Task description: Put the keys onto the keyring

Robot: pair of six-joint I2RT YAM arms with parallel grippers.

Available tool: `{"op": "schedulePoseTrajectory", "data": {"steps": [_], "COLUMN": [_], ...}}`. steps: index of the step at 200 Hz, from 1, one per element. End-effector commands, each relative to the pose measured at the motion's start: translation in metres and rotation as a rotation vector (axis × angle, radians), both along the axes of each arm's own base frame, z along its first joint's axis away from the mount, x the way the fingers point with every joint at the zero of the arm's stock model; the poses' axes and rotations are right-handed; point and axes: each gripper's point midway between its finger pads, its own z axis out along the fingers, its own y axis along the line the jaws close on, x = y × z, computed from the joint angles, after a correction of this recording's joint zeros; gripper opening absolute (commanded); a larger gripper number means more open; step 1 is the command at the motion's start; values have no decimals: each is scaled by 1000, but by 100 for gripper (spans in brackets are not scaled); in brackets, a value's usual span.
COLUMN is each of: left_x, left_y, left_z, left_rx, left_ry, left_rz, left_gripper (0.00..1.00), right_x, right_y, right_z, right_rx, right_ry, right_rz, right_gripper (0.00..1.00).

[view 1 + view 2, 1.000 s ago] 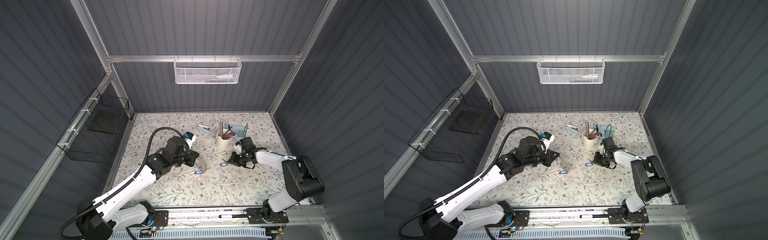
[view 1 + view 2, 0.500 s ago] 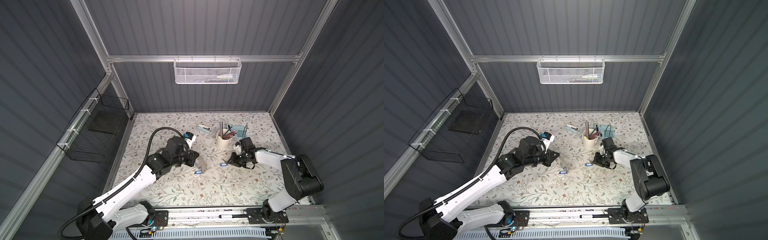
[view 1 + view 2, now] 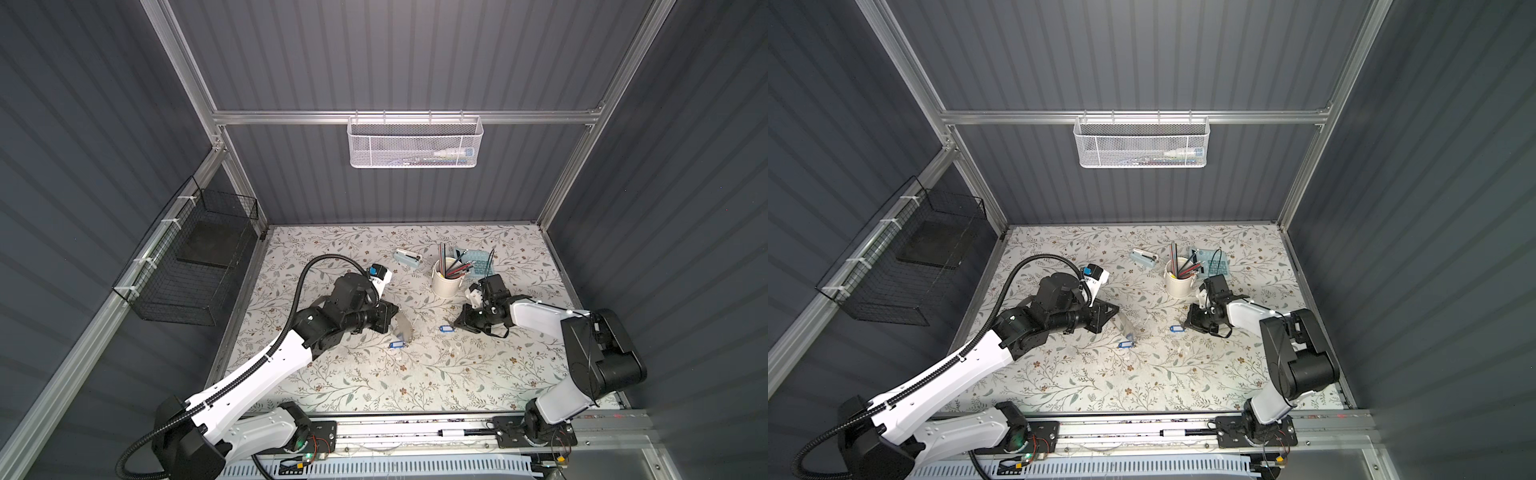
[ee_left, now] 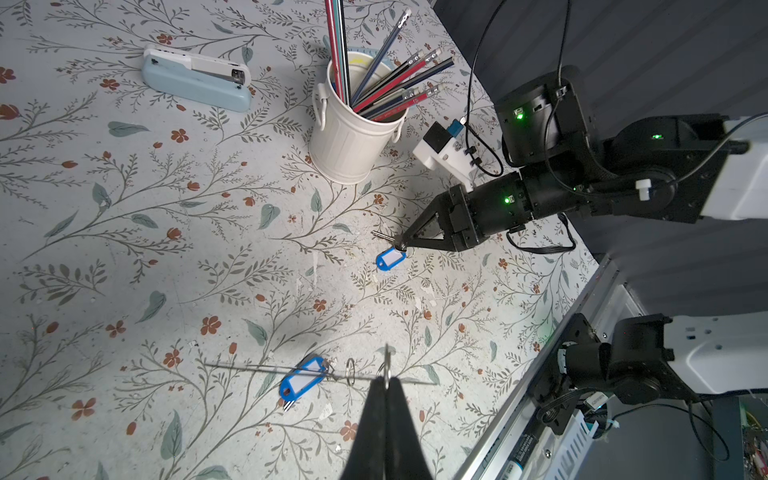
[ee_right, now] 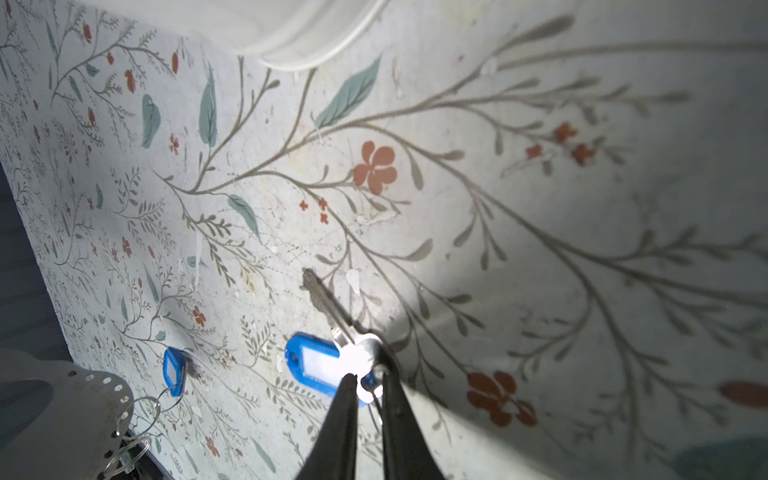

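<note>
Keyring (image 3: 404, 330), thin flat grey loop, edge-on in clamped left gripper (image 4: 386, 384); right gripper (image 5: 368, 374) part open around shiny bow of blue-tagged key (image 5: 326, 305)

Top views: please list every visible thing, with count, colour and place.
table: one, floral cover, under everything
keys: two, metal with blue tags, one at right gripper, one beside keyring
keyring: one, grey, in left gripper
cup: one, white, rear middle
pencils: several, mixed colours, in cup
stapler: one, pale blue, left of cup
calculator: one, pale blue, beside cup
mesh basket: one, white, rear wall
wire basket: one, black, left wall
left gripper: one, black, shut on keyring
right gripper: one, black, part open around one key
</note>
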Motion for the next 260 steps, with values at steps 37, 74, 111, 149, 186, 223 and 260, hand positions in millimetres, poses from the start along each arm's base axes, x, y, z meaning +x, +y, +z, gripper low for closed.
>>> {"op": "schedulePoseTrajectory", "data": {"steps": [37, 74, 111, 149, 186, 223, 260], "left_x": [3, 3, 3, 2, 2, 2, 2], "left_y": [-3, -3, -4, -3, -3, -2, -3], "left_z": [16, 17, 16, 18, 17, 16, 15], "left_rx": [-35, -37, -38, -45, -42, -44, -42], "left_ry": [-46, -47, -46, -45, -45, -44, -43], "left_rz": [-13, -12, -13, -12, -12, -12, -13], "left_gripper": [0, 0, 0, 0, 0, 0, 0], "right_x": [-7, -8, -10, -10, -10, -12, -15], "right_y": [-2, 0, 2, 4, 5, 7, 8], "right_z": [-12, -10, -7, -5, -5, -4, -5], "right_rx": [-12, 0, 20, 28, 38, 45, 56], "right_ry": [33, 29, 23, 18, 22, 25, 28], "right_rz": [14, 16, 25, 28, 28, 38, 39], "right_gripper": [19, 19, 18, 15, 16, 17, 17]}}
